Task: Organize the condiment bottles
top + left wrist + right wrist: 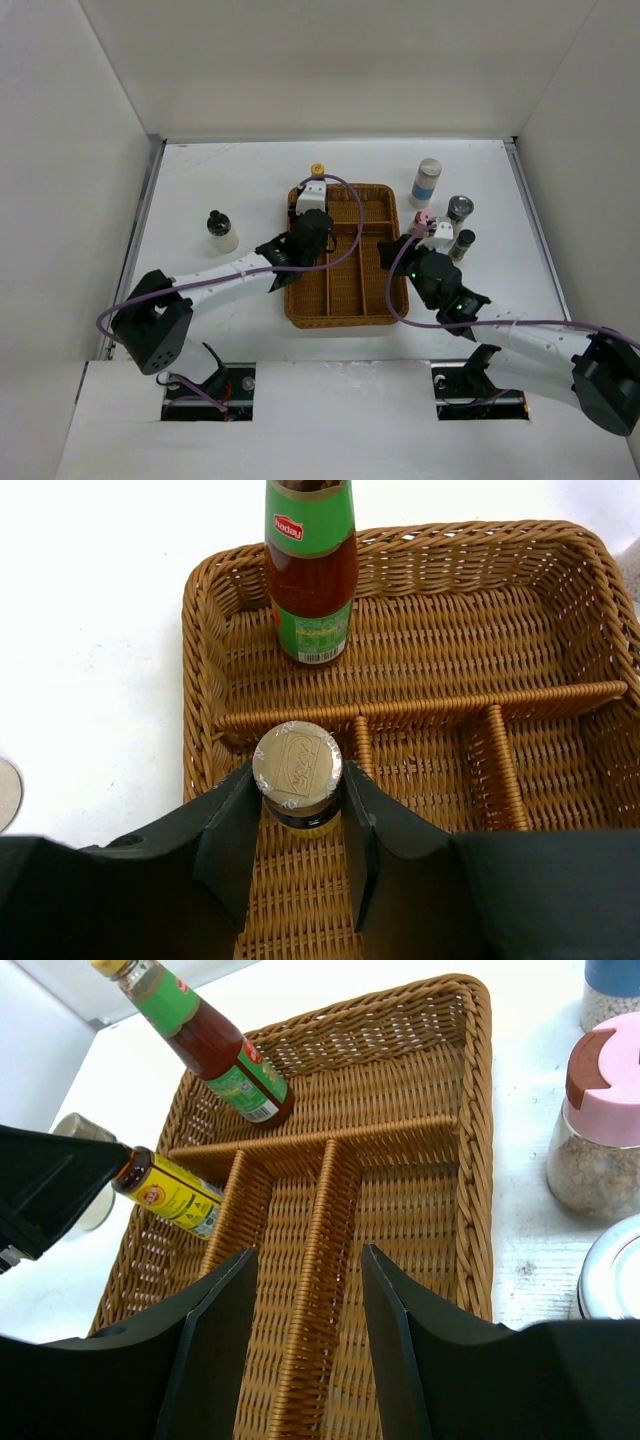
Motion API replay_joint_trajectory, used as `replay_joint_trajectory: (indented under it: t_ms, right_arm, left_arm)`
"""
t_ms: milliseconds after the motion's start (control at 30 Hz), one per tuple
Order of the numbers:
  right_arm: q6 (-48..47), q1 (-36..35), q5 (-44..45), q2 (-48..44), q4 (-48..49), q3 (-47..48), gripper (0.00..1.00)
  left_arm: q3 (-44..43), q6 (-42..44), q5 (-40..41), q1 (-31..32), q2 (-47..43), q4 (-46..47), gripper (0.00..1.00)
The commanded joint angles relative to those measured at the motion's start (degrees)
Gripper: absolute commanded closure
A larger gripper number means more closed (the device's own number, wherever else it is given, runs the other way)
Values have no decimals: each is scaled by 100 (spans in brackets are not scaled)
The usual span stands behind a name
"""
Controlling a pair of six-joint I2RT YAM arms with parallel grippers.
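Yellow-labelled bottle [297, 772], pinched between left fingers [232, 830], over tray [420, 538]

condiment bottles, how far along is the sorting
Done: green-labelled red sauce bottle stands in the brown wicker tray's wide compartment. In hand: left end effector shut on a yellow-labelled dark bottle at a narrow slot. Left: pink-lidded jar, blue-banded jar, silver-topped shaker, dark shaker, black-capped white jar, on the table.

Divided wicker tray [350, 292] on white table [230, 180]
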State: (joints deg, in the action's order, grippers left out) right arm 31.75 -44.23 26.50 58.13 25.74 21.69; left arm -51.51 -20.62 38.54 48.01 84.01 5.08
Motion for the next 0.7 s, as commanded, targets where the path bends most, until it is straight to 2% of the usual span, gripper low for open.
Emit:
replay_joint_trajectory:
  t_ms: [0,167,200,367,533,600,667]
  right_arm:
    - [-19,24,21,-82,169,116,48]
    - [-19,33,13,-82,160,107,48]
    - [-37,33,56,-117,160,107,48]
    - [-10,68,39,-188,151,72,48]
    - [16,77,57,-179,143,72,47]
    - [-28,68,118,-205,160,72,47]
    - [-11,68,110,-197,212,46,47]
  left_arm:
    - [-88,-109,101,-33,-130,485,80]
    - [-9,-153,135,-24,-183,537,45]
    - [9,-161,162,-33,-218,555,43]
    - [9,-144,188,-86,-429,494,41]
    - [149,-100,443,-278,-1078,389,40]
    - [272,-83,583,-515,-1438,301,39]
    - [334,-82,637,-1006,-1702,12,37]
